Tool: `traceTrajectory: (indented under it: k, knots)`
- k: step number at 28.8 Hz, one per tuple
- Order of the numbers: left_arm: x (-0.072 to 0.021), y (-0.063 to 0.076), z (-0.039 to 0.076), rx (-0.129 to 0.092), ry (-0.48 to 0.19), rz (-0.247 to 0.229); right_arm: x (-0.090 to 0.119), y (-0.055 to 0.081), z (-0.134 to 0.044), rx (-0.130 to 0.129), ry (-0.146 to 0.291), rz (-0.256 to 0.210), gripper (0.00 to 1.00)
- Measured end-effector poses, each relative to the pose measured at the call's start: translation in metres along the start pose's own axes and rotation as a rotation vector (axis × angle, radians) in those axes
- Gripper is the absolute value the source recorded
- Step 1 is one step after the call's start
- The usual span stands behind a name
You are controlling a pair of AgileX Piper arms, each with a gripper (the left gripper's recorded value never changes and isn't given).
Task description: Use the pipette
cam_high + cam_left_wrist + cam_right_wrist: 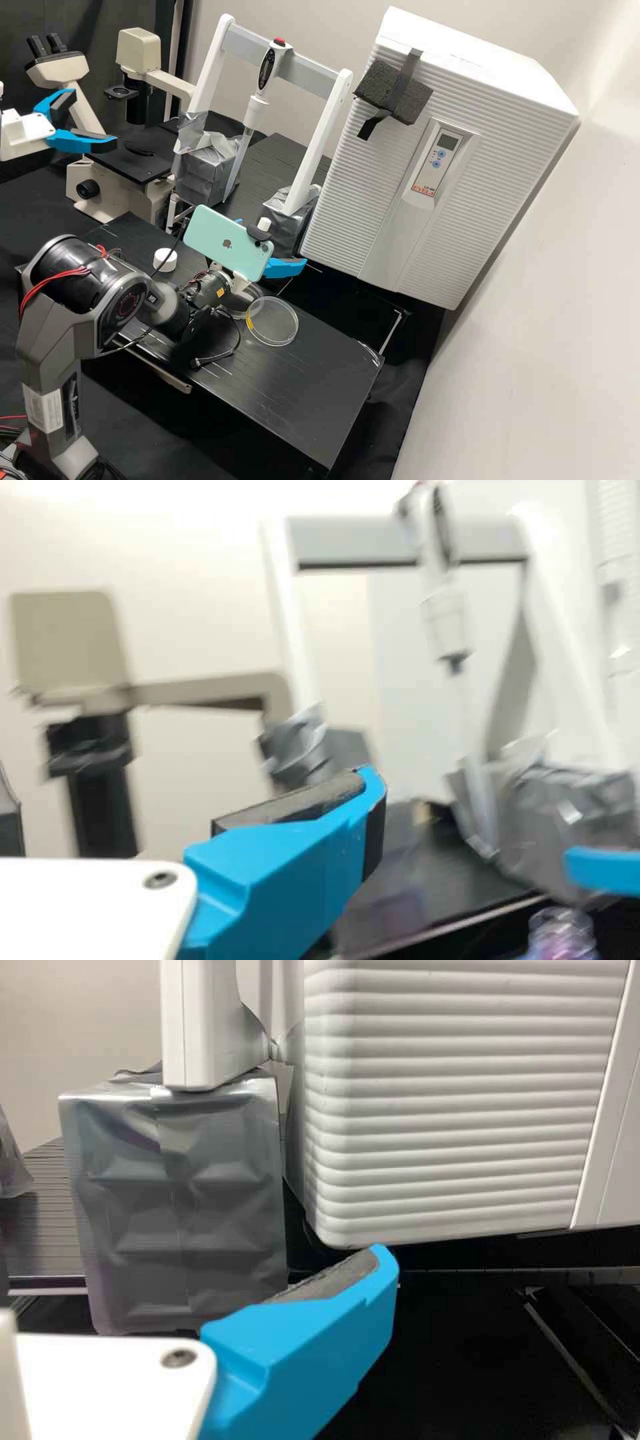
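The pipette (263,80) hangs upright on a white and grey frame stand (307,70) at the back of the bench, its thin tip pointing down. In the left wrist view the pipette (443,600) shows blurred, some way beyond my own blue finger (300,865). My left gripper (90,119) is held open in the air at the far left, in front of the microscope, with nothing in it. My right gripper (280,252) is open low over the bench beside the stand's right taped foot (293,217). Its blue finger (310,1345) points at that grey taped block (170,1200).
A large white ribbed machine (433,153) stands to the right, close to the right gripper. On the black platform (300,393) sit a clear petri dish (271,321) and a white cap (165,259). A small white knob sits on top of the phone holder's clamp. A microscope (120,160) stands at the back left.
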Motion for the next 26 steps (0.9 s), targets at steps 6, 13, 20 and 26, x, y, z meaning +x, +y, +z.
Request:
traceTrajectory:
  k: [6, 13, 20, 26]
  knots:
    - [0.0171, -0.003, 0.017, -0.017, -0.061, -0.001, 0.000, 0.000, 0.000, 0.000, 0.002, 0.002, 1.00]
    - [0.0250, 0.002, 0.021, -0.052, -0.078, 0.016, -0.007, 0.005, -0.004, 0.026, 0.017, -0.001, 1.00]
    - [0.0275, -0.001, 0.021, -0.065, -0.075, -0.002, -0.027, 0.029, -0.042, 0.084, 0.161, 0.053, 1.00]
    - [0.0276, -0.001, 0.024, -0.067, -0.083, -0.003, -0.017, 0.032, -0.085, 0.086, 0.259, 0.027, 1.00]
